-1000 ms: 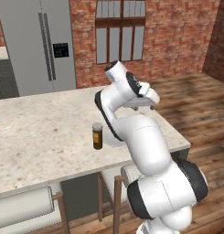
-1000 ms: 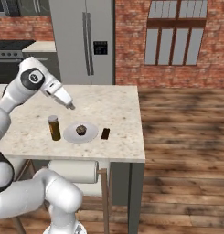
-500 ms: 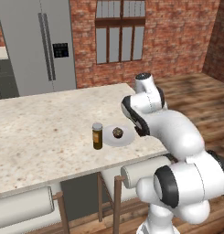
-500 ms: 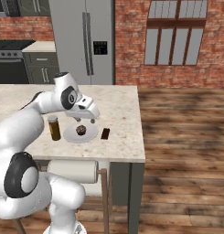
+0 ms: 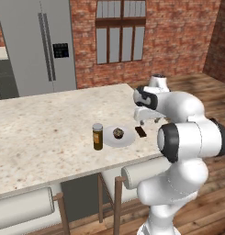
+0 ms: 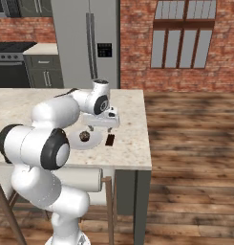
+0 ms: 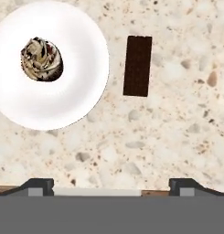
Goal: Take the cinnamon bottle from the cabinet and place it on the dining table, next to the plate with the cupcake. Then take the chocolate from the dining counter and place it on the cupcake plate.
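You are looking at a long beige speckled stone-topped bench. Low in the centre of the left base view, a small amber-brown cinnamon bottle with a grey lid stands upright just left of a small round white plate. A tiny dark-brown cupcake sits on that plate. A flat, nearly black rectangular chocolate bar lies just right of the plate, apart from its rim, close to the bench's near edge and right-hand end. Bare stone stretches left and toward the top of the frame. Your white arm folds over the bench's right corner, and its tool hangs above the chocolate, pointing down, spread wide and holding nothing.
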You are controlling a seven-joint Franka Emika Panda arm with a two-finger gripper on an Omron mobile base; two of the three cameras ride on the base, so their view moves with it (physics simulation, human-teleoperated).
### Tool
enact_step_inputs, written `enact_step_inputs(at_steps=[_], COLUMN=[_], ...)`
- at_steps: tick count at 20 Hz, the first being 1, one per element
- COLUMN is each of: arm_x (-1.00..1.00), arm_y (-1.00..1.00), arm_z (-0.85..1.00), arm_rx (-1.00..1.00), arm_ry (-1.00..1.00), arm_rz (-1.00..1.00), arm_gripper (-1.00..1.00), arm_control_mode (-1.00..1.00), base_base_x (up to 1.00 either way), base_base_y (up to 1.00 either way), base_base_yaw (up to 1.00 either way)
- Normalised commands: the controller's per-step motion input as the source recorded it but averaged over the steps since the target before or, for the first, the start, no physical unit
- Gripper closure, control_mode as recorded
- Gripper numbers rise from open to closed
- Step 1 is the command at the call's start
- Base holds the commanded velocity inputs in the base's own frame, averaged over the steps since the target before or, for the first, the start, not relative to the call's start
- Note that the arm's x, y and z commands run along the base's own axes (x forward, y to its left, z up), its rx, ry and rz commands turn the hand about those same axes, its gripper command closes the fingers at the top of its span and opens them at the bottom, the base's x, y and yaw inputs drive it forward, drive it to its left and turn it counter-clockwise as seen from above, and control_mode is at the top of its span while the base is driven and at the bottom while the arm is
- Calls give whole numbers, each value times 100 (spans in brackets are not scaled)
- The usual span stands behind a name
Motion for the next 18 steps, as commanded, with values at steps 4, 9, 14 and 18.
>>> enact_step_inputs(at_steps=[4, 9, 14, 18], arm_x=[56, 44, 34, 21], arm_y=[-13, -3, -1, 0], arm_z=[-81, -72, -50, -53], arm_rx=[10, 1, 0, 0], arm_ry=[13, 1, 0, 0], arm_rz=[38, 21, 8, 7], arm_gripper=[-100, -100, -100, -100], arm_control_mode=[-100, -100, -100, -100], base_base_x=[0, 0, 0, 0], base_base_y=[0, 0, 0, 0], base_base_yaw=[0, 0, 0, 0])
